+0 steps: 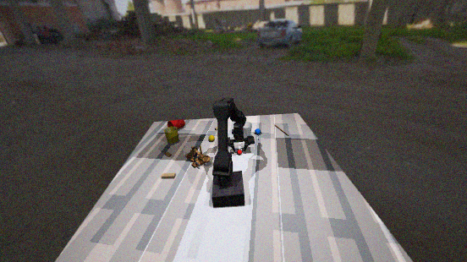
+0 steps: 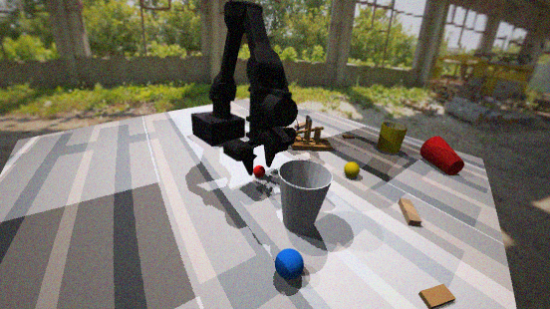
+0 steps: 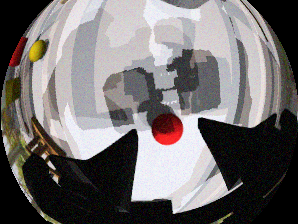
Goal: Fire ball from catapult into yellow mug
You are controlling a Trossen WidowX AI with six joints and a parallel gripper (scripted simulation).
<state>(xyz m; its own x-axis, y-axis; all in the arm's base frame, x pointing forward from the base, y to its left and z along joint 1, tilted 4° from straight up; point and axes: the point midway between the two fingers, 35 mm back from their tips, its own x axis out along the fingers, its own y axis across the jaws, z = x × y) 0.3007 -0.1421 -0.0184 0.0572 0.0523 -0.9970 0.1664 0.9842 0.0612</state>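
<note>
A red ball (image 1: 239, 152) (image 2: 258, 171) (image 3: 167, 131) rests on the table in front of the arm's base. My gripper (image 2: 259, 167) (image 3: 168, 128) is open and points down at the red ball, with one fingertip on each side of it in the wrist view; no contact shows. The wooden catapult (image 1: 197, 158) (image 2: 311, 145) (image 3: 49, 145) stands left of the arm in the top view, and its cup holds no visible ball. The yellow mug (image 1: 172, 135) (image 2: 392, 138) (image 3: 13, 91) stands upright beyond it.
A grey cup (image 2: 304, 198) stands beyond the gripper, with a blue ball (image 1: 257, 131) (image 2: 289, 263) farther out. A yellow ball (image 1: 211, 138) (image 2: 352, 169) (image 3: 37, 50) lies left. A red cup (image 1: 176, 123) (image 2: 441, 155) lies behind the mug. Wooden blocks (image 1: 168, 176) (image 2: 410, 212) lie around.
</note>
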